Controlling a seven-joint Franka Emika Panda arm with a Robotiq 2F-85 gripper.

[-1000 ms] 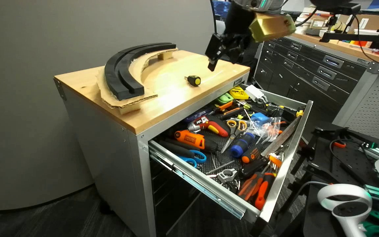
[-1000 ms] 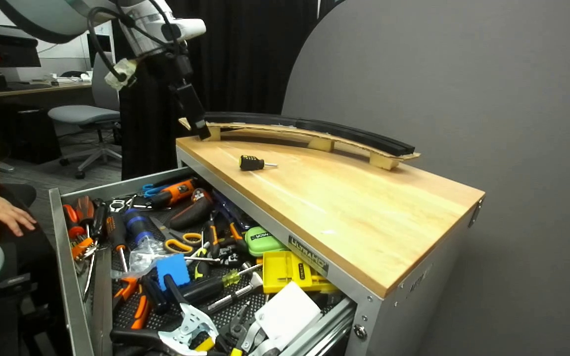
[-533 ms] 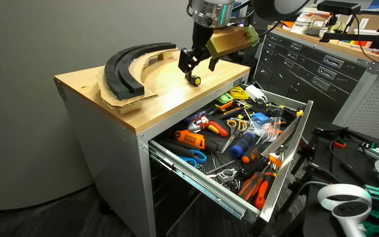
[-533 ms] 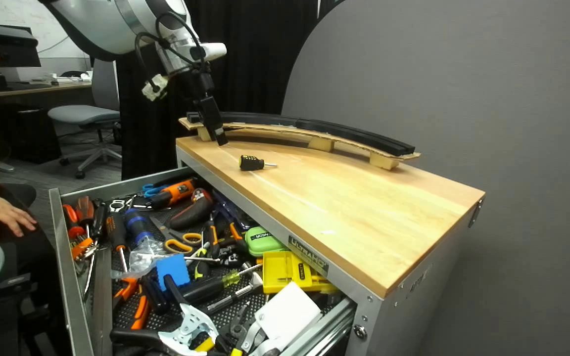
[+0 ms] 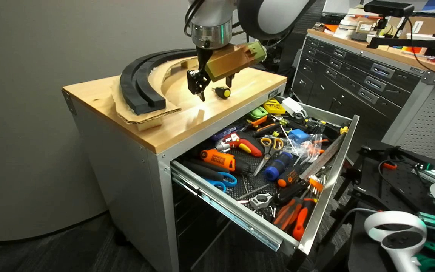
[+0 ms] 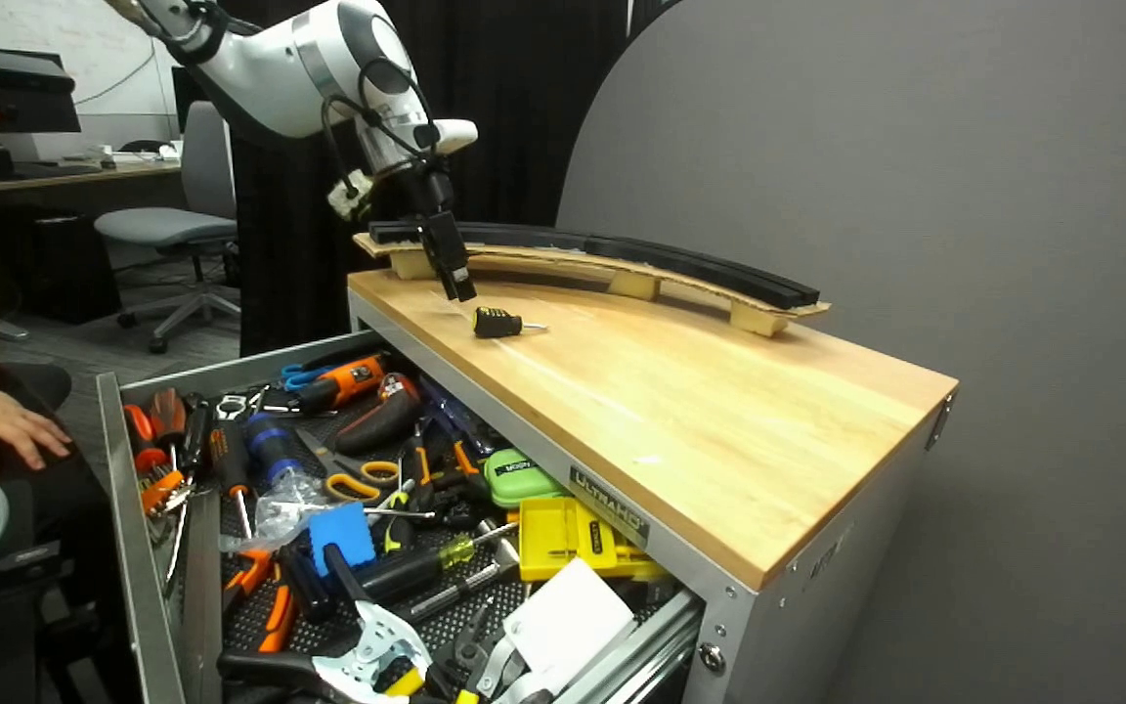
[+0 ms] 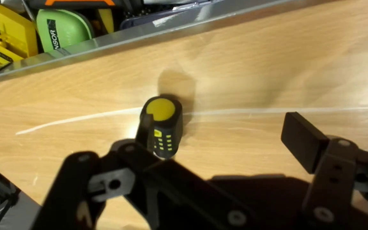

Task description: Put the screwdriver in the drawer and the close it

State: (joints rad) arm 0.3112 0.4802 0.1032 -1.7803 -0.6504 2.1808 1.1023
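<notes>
The arm [image 6: 275,83], which appears above the left corner of the tabletop [image 6: 661,391] in an exterior view, is glossy white and rounded, with a dark grey joint cover [image 5: 248,19] and externally routed black cables [image 5: 187,20]. A polished silver collar [image 5: 208,37] bears a thin green strip [image 5: 223,34]. The angular housing [image 5: 230,62] is gold-coloured and, at one end, yellow-green. The gripper [image 7: 222,135] is matt black: round screw heads [image 7: 237,218] with pale metallic faces sit on its linked bars [image 7: 196,191], and a bare grey metal plate [image 7: 123,182] is pierced by a dark round hole [image 7: 114,184]. The fingertips [image 7: 302,140] are plain, straight-edged black blocks
</notes>
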